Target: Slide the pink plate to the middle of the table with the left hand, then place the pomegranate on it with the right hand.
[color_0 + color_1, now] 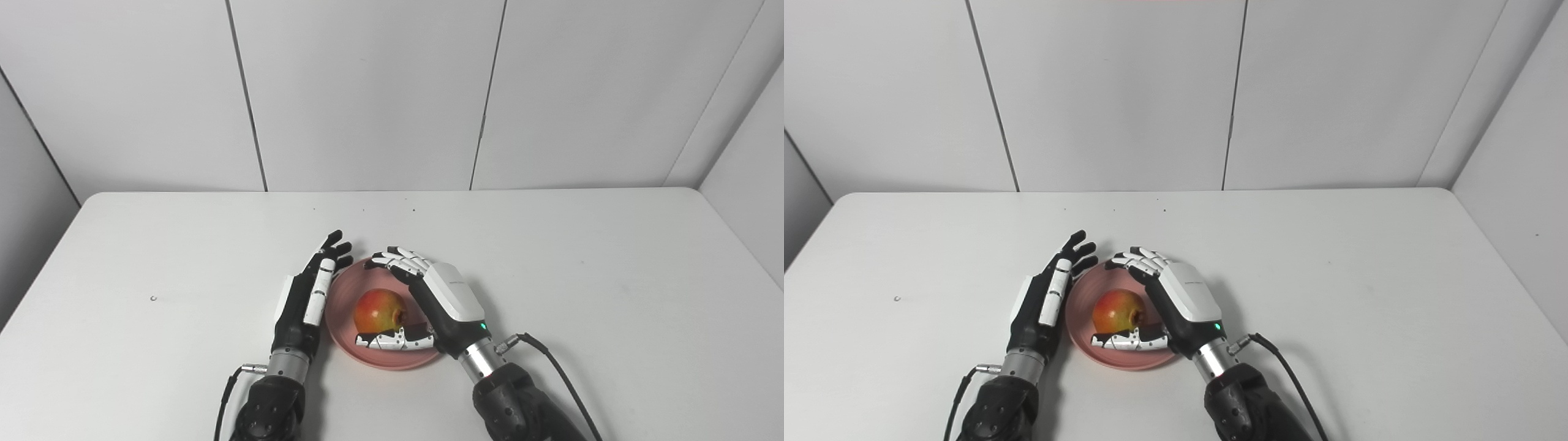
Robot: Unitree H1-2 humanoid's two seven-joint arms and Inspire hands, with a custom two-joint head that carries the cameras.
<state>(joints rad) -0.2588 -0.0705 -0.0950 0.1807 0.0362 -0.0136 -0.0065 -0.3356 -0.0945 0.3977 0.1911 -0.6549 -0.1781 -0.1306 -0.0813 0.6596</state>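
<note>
The fingers (pixel 401 258) of the right hand (pixel 442 300) curl loosely over the far side of the pomegranate (pixel 380 312), spread a little and apart from its skin, while the thumb lies along the fruit's near side at about six o'clock — the hand cups the fruit without clamping it. The pomegranate, red and yellow, sits on the pink plate (pixel 392 358), roughly at the plate's centre. The plate rests on the white table (pixel 582 275), a little nearer than the table's middle, toward the robot.

At the plate's nine o'clock the left hand (pixel 309 291) stands on edge, fingers slightly bent and spread apart, pointing toward twelve o'clock — it holds nothing, and its inner side lies just beside the plate's rim; whether it touches cannot be told. A dark cable (pixel 554 367) trails from the right wrist toward five o'clock.
</note>
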